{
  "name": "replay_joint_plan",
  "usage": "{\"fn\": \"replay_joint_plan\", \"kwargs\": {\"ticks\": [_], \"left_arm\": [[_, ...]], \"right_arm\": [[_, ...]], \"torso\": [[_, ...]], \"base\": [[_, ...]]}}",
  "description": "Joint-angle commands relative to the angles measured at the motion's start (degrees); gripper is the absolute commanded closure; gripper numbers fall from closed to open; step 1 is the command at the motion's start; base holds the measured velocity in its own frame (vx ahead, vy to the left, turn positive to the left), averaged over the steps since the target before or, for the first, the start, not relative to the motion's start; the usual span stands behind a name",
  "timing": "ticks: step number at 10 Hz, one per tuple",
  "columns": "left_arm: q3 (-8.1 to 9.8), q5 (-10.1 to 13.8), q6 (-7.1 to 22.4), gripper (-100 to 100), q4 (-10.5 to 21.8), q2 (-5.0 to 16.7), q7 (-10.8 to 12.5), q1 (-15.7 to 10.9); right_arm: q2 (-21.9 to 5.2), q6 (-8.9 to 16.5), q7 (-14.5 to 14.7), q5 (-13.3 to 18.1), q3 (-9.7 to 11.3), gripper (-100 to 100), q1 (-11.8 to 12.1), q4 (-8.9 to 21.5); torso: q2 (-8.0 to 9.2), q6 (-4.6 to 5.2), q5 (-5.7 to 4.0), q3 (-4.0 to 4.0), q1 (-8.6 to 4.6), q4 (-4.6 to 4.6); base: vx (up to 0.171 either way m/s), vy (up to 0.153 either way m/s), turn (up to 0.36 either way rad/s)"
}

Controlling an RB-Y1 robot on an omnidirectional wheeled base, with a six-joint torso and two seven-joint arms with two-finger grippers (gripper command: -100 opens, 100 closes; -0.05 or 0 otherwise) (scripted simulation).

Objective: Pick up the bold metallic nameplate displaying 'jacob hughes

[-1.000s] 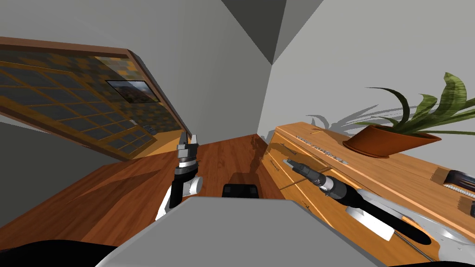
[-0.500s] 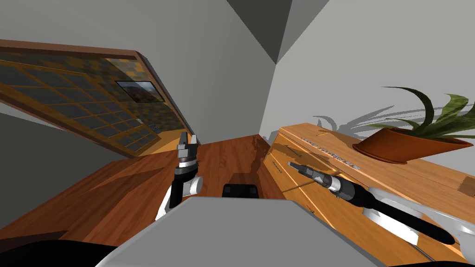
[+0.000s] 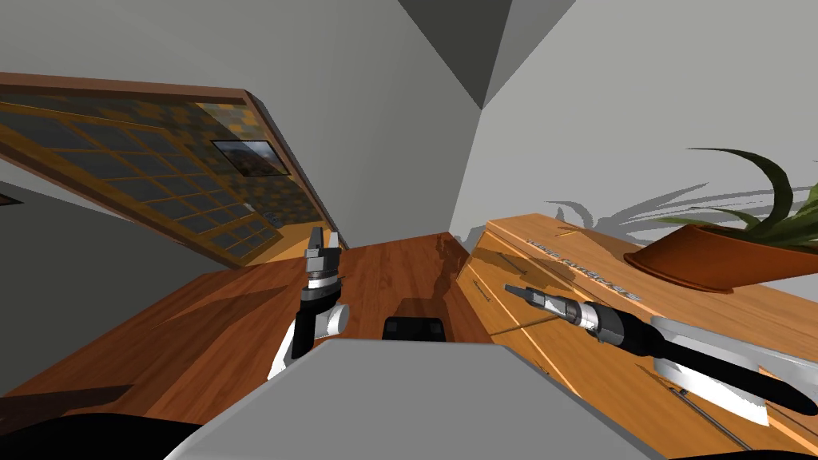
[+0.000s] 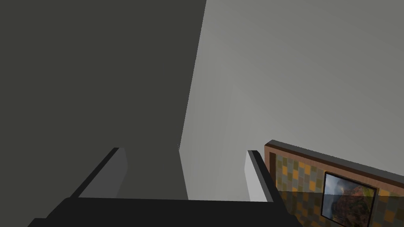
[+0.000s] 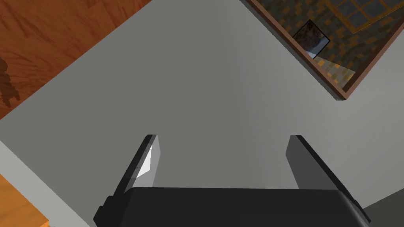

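Surface: orange wooden dresser point(image 3: 719, 310) right, open floor point(image 3: 200, 319) left.
Grey lettered nameplate point(image 3: 587, 270): lengthwise along dresser's front edge.
Left gripper point(image 3: 323, 239), right gripper point(image 3: 514, 291): wide.

1. Flat grey metallic nameplate point(image 3: 587, 269), lying near the front edge of the orange wooden desk point(image 3: 759, 307): lettering too small to read.
2. Desk: its right end is cut off by the head view's right edge. Its drawer fronts are partly hidden behind the black-and-white right arm point(image 3: 687, 355).
3. Right arm: upper part cut off by the same edge.
4. Terracotta pot with long green leaves point(image 3: 703, 259), toward the desk's back edge: right side and most leaves cut off.
5. Brown-framed checkered wall panel point(image 3: 160, 184): left part cut off in the head view. In the left wrist view point(image 4: 339, 185) just a corner shows.
6. Small dark-framed picture point(image 3: 249, 157) inside the panel: subject too small to tell.
7. Orange wooden corner point(image 5: 17, 205) in the right wrist view: cut by the edge, cannot tell what it belongs to.
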Motion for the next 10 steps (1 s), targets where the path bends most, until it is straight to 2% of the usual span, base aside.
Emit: {"fn": "replay_joint_plan", "kwargs": {"ticks": [1, 3, 4, 5, 6, 7, 8, 9, 10], "left_arm": [[0.0, 0.0, 0.0, 0, 0.0, 0.0, 0.0, 0.0], [0.0, 0.0, 0.0, 0, 0.0, 0.0, 0.0, 0.0], [0.01, 0.0, 0.0, 0, 0.0, 0.0, 0.0, 0.01], [0.0, 0.0, 0.0, 0, 0.0, 0.0, 0.0, 0.0], [0.01, 0.0, 0.0, 0, 0.0, 0.0, 0.0, 0.01], [0.0, 0.0, 0.0, 0, 0.0, 0.0, 0.0, 0.01], [0.0, 0.0, 0.0, 0, 0.0, 0.0, 0.0, 0.01], [0.0, 0.0, 0.0, 0, 0.0, 0.0, 0.0, 0.01], [0.01, 0.0, 0.0, 0, 0.0, 0.0, 0.0, 0.01]], "right_arm": [[-2.86, -0.04, 0.48, -0.1, -0.38, -100, 1.35, 1.11], [-3.67, -0.04, 0.48, -0.1, -0.38, -100, 1.35, 1.11], [-6.46, -0.27, 0.9, 0.65, 0.67, -100, 1.72, 3.77], [-7.68, -0.27, 0.9, 0.65, 0.67, -100, 1.72, 4.37], [-9.37, -0.4, 1.33, 1.45, 1.78, -100, 2.13, 7.14], [-11.46, -0.4, 1.33, 1.45, 1.78, -100, 2.13, 7.56], [-13.36, -0.43, 1.79, 2.29, 2.94, -100, 2.58, 9.45], [-15.14, -0.43, 1.79, 2.29, 2.94, -100, 2.58, 10.67], [-15.98, -0.43, 1.79, 2.29, 2.94, -100, 2.58, 10.67]], "torso": [[0.0, 0.0, 0.0, 0.0, 0.0, 0.0], [0.0, 0.03, 0.01, 0.0, -0.02, 0.0], [0.11, 0.07, -0.02, 0.06, -0.11, 0.02], [0.04, 0.03, -0.02, 0.02, -0.08, 0.01], [-0.05, 0.05, 0.01, -0.03, 0.02, -0.01], [-0.19, 0.03, 0.04, -0.11, 0.14, -0.04], [-0.22, 0.02, 0.04, -0.13, 0.13, -0.05], [-0.23, -0.01, 0.01, -0.14, 0.01, -0.06], [-0.18, 0.03, -0.01, -0.11, -0.1, -0.05]], "base": [[0.043, 0.044, 0.107], [0.01, 0.007, -0.028], [0.028, 0.016, 0.011], [0.054, 0.04, -0.005], [0.093, 0.073, -0.02], [0.09, 0.06, 0.009], [0.082, 0.021, 0.106], [0.063, -0.006, 0.046], [0.026, -0.015, -0.015]]}}
